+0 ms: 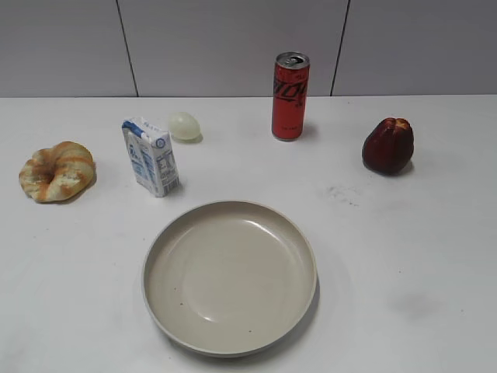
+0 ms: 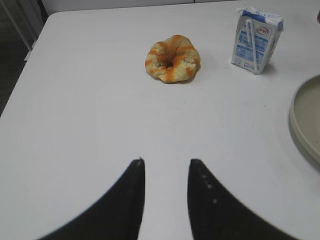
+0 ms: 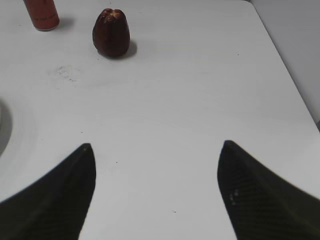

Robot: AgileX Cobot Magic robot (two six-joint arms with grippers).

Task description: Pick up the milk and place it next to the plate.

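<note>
The milk (image 1: 151, 155) is a small white carton with blue print, standing upright on the table behind and to the left of the plate (image 1: 230, 275), apart from it. The milk also shows in the left wrist view (image 2: 256, 40) at top right, with the plate's rim (image 2: 302, 122) at the right edge. My left gripper (image 2: 166, 161) is open and empty over bare table, well short of the milk. My right gripper (image 3: 156, 145) is wide open and empty over bare table on the right. Neither gripper shows in the exterior view.
A glazed bread ring (image 1: 57, 171) lies left of the milk. A pale egg (image 1: 184, 125) sits just behind the milk. A red can (image 1: 290, 96) stands at the back centre. A dark red fruit (image 1: 387, 145) sits at the right. The table's left edge (image 2: 22, 75) is close.
</note>
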